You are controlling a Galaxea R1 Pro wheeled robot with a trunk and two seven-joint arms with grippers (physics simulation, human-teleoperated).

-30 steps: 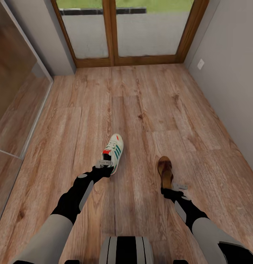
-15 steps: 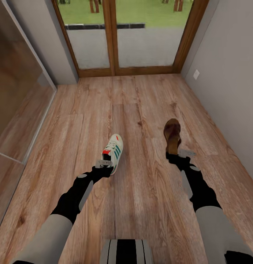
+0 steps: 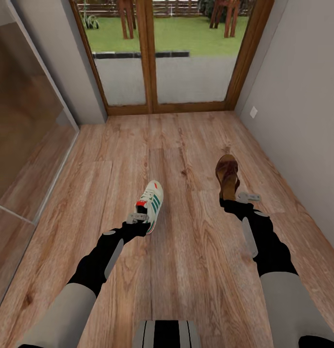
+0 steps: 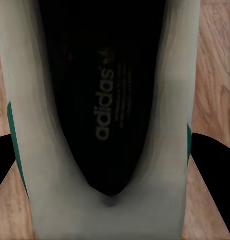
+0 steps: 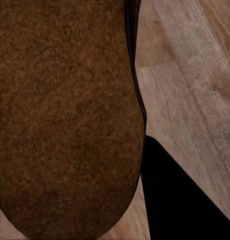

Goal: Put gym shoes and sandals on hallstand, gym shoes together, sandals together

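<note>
Right now my left gripper point(image 3: 139, 218) is clamped on the heel end of a gym shoe point(image 3: 150, 204), a white sneaker with green side stripes and a red-orange tongue, toe pointing away from me toward the glass doors point(image 3: 159, 53). From the head view the shoe sits up in my grasp above the corridor floor point(image 3: 186, 251), though I cannot tell how far off the planks it is. In my left wrist view the gym shoe point(image 4: 110, 125) shows its dark insole with printed lettering, pale walls on both sides, and a black finger point(image 4: 212, 170) of mine pressed against each flank.

My right gripper point(image 3: 237, 200) holds a sandal point(image 3: 227, 173) by its heel end, dark brown with a tan footbed, toe also aimed at the doors. It is carried farther forward than the sneaker, well apart from it and nearer the grey wall point(image 3: 297, 121) on my right. My right wrist view gives the brown footbed of the sandal point(image 5: 65, 120) close up, with a dark finger point(image 5: 174, 195) just beside its rounded edge and wood planks past it.

A glass panel point(image 3: 21, 135) runs along my left side
</note>
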